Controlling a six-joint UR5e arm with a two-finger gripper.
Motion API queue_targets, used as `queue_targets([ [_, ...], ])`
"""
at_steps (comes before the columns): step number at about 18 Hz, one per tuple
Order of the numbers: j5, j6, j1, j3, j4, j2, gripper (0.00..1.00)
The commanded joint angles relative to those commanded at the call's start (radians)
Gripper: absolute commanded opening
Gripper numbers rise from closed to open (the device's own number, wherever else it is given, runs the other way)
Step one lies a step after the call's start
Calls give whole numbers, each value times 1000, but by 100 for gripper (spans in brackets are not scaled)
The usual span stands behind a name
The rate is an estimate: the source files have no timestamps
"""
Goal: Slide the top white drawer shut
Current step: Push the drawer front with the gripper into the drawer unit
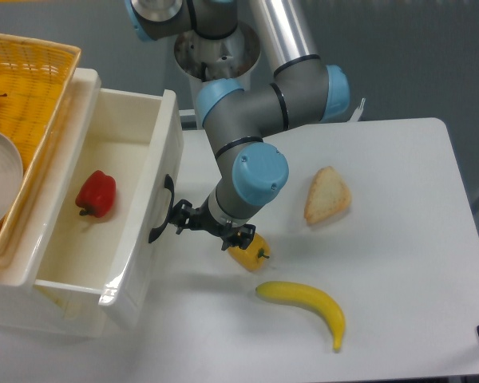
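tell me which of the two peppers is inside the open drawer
The red pepper lies inside the top white drawer. The yellow pepper sits out on the table, just beside the gripper.

The scene is lit brightly and evenly from above. Soft, short shadows are cast on the worktop (pixel 399 263) beneath the banana (pixel 303 307) and the bread slice (pixel 327 195). Small glare spots are seen on the glossy front rim of the top white drawer (pixel 116 279). Focus is sharp throughout, and no edge distortion is noticed.
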Motion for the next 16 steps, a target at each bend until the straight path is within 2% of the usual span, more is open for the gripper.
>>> queue_targets([
  [16, -6, -5, -57, -2, -8, 18, 100],
])
